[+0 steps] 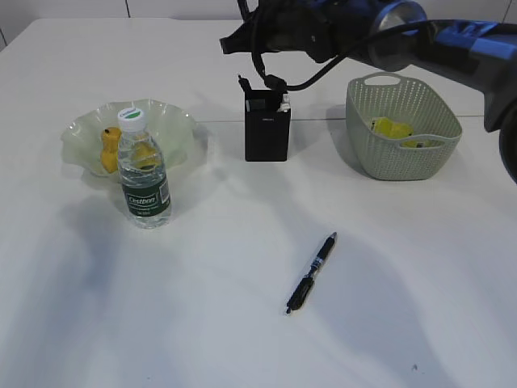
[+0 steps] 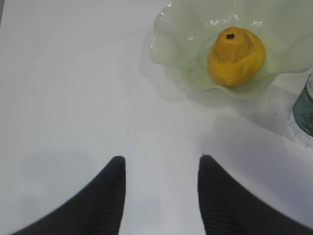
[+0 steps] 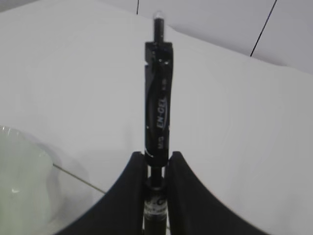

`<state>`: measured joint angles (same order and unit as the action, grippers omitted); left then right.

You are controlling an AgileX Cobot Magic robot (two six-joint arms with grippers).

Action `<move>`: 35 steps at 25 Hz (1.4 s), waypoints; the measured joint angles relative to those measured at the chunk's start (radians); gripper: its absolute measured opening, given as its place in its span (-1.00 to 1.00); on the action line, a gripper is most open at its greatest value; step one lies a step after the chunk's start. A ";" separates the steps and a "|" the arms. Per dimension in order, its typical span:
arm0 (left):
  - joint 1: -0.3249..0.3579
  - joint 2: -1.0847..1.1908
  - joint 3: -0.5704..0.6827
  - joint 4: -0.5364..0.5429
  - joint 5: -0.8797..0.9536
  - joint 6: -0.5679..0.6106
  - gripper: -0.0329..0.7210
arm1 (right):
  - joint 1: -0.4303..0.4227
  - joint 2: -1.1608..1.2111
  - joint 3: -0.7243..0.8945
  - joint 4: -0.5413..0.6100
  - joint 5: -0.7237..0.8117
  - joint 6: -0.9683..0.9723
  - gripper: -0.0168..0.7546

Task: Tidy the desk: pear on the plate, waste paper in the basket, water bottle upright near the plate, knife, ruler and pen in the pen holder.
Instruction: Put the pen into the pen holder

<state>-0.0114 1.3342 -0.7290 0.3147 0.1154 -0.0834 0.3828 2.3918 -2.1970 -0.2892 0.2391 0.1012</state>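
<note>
The yellow pear [image 2: 236, 56] lies in the pale green plate [image 2: 171, 34], also the pear [image 1: 109, 149] in the plate [image 1: 174, 121]. The water bottle [image 1: 144, 174] stands upright just in front of the plate. Yellow waste paper [image 1: 392, 128] sits in the green basket [image 1: 401, 158]. One pen [image 1: 311, 275] lies on the desk. My right gripper [image 3: 156, 154] is shut on a slim black pen-shaped thing [image 3: 158, 112] with white lettering, high above the black pen holder [image 1: 267, 133]. My left gripper [image 2: 161, 159] is open over bare desk, short of the plate. A black stick and a pale edge poke out of the holder.
The right arm [image 1: 420, 32] reaches across the back of the white desk [image 1: 242, 339] above the holder and basket, with a black cable looping down. The bottle's green label [image 2: 305, 110] shows at the right edge of the left wrist view.
</note>
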 joint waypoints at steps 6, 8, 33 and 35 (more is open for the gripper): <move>0.000 0.000 0.000 0.000 0.000 0.000 -0.01 | -0.030 0.000 0.000 0.006 -0.066 0.001 -0.76; 0.000 0.000 0.000 0.000 0.000 0.000 -0.01 | -0.039 0.001 0.000 0.024 -0.071 0.001 -0.76; 0.000 0.000 0.000 0.000 0.000 0.000 -0.01 | -0.046 0.071 0.067 0.047 -0.199 0.004 -0.76; 0.000 0.000 0.000 0.000 0.000 0.000 -0.01 | -0.046 0.071 0.067 0.047 -0.220 0.004 -0.76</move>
<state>-0.0114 1.3342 -0.7290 0.3147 0.1154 -0.0834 0.3370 2.4632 -2.1295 -0.2423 0.0191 0.1054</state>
